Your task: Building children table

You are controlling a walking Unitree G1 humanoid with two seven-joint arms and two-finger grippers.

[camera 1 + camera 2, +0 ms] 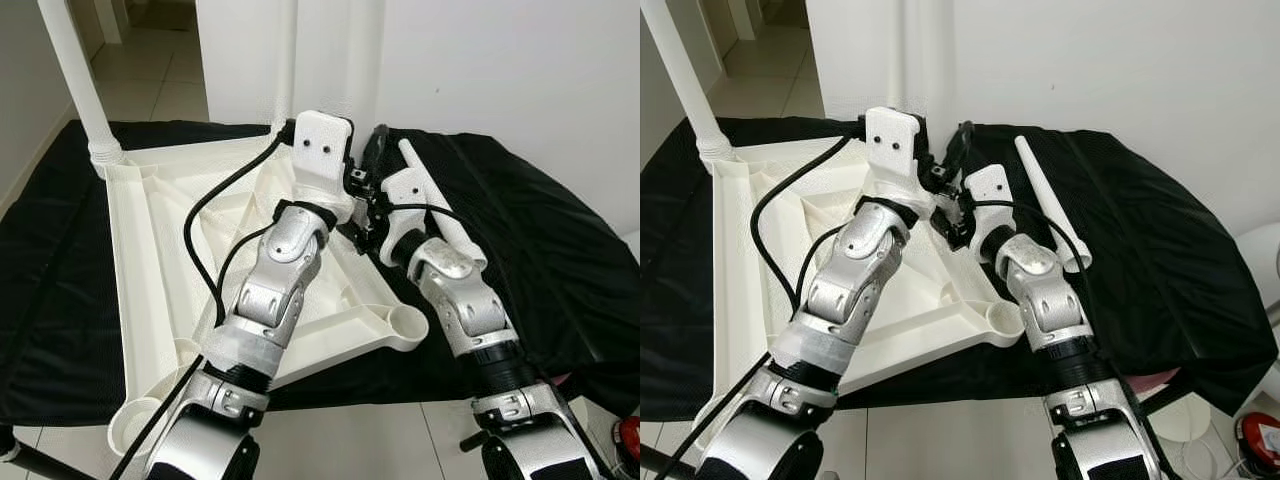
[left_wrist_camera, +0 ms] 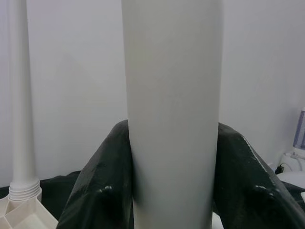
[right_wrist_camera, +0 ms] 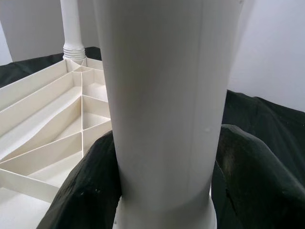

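Note:
A white plastic table top (image 1: 150, 260) lies upside down on a black cloth (image 1: 540, 240), ribs facing up. One white leg (image 1: 75, 70) stands screwed into its far left corner. A second white leg (image 1: 285, 60) stands upright at the far right corner. Both arms reach to a third leg. In the left wrist view my left gripper (image 2: 171, 143) is shut on this third leg, a black finger (image 2: 95, 181) on each side. My right gripper (image 3: 167, 157) grips the same leg low down, just above its collar. A fourth leg (image 1: 1050, 205) lies loose on the cloth to the right.
Open round sockets sit at the near right corner (image 1: 405, 325) and the near left corner (image 1: 140, 415) of the table top. A white wall stands close behind. Tiled floor runs in front, with a red object (image 1: 630, 440) at the lower right. A doorway opens at the far left.

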